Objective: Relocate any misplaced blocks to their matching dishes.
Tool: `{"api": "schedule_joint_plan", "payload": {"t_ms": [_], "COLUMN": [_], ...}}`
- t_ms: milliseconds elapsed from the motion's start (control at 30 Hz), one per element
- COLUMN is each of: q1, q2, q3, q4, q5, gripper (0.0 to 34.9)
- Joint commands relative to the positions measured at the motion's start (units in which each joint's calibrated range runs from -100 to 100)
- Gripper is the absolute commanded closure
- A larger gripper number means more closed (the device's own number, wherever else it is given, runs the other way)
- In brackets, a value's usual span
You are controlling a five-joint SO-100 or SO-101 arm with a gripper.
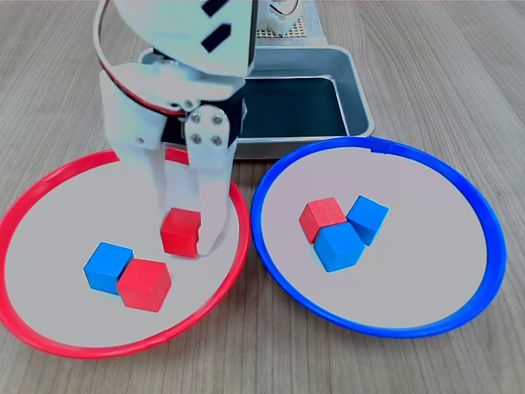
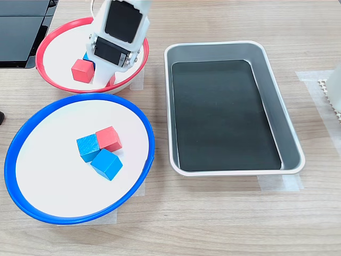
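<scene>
We see a red-rimmed dish (image 1: 33, 205) holding a blue cube (image 1: 107, 267) touching a red cube (image 1: 145, 284), plus another red cube (image 1: 180, 232) held upright between the fingers (image 1: 212, 215), low over the pale grey inside. Beside it, the blue-rimmed dish (image 1: 459, 197) holds a red cube (image 1: 321, 217) and two blue cubes (image 1: 338, 246) (image 1: 367, 218), all clustered touching.
</scene>
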State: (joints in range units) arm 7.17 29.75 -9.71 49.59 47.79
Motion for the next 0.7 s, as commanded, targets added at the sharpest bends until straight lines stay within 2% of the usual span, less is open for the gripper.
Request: {"api": "schedule_joint_plan", "payload": {"t_ms": [0,100,133,333,533,667], "q1": [0.31,0.6,0.78,0.97,2.67,3.8], "q2": [1.59,3.47,3.98,1.93,-4.38,-9.07], "q3": [-5.9,-8.36,-9.09,-9.73,-8.0,-4.81], "q4": [0.8,1.3,1.54,1.87,1.63,0.72], "q5": [0.59,0.63,0.63,-0.73,-3.81,-5.27], "gripper": [31.1,24.0,22.8,21.8,16.7,14.9]}}
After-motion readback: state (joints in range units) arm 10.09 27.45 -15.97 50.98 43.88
